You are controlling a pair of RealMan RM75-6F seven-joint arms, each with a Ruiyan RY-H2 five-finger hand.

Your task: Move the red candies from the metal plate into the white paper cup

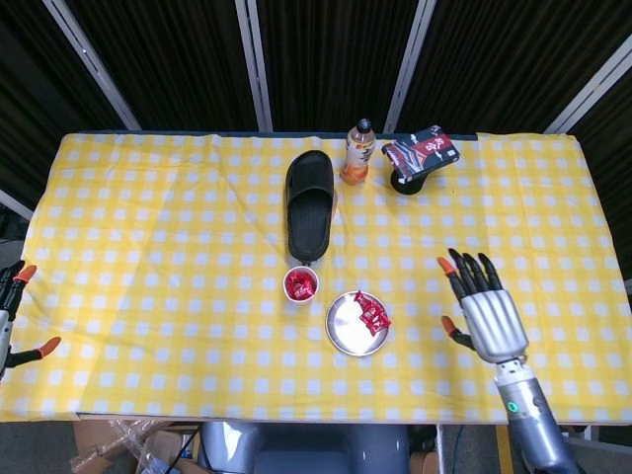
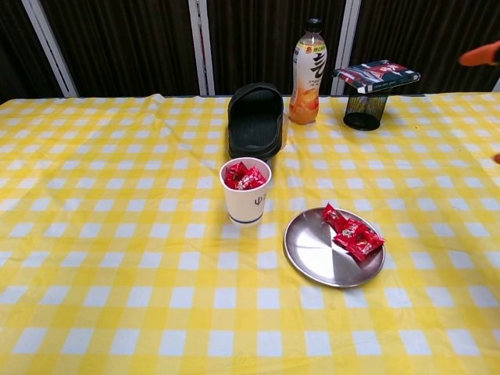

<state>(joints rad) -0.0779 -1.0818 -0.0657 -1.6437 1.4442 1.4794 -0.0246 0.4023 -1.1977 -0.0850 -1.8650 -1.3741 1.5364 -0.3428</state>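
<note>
A white paper cup (image 1: 300,284) (image 2: 245,191) with red candies in it stands near the table's middle. To its right lies the metal plate (image 1: 346,331) (image 2: 320,254), with a few red candies (image 1: 372,314) (image 2: 353,235) on its right side. My right hand (image 1: 484,308) hovers far right of the plate, fingers spread, holding nothing; in the chest view only an orange fingertip (image 2: 480,55) shows at the right edge. My left hand (image 1: 12,314) is barely visible at the left edge of the head view, off the table.
A black slipper (image 1: 310,202) (image 2: 255,119) lies behind the cup. A drink bottle (image 1: 359,151) (image 2: 308,72) and a black mesh holder (image 2: 364,111) topped by a packet (image 1: 422,149) stand at the back. A yellow checked cloth (image 1: 158,237) covers the table.
</note>
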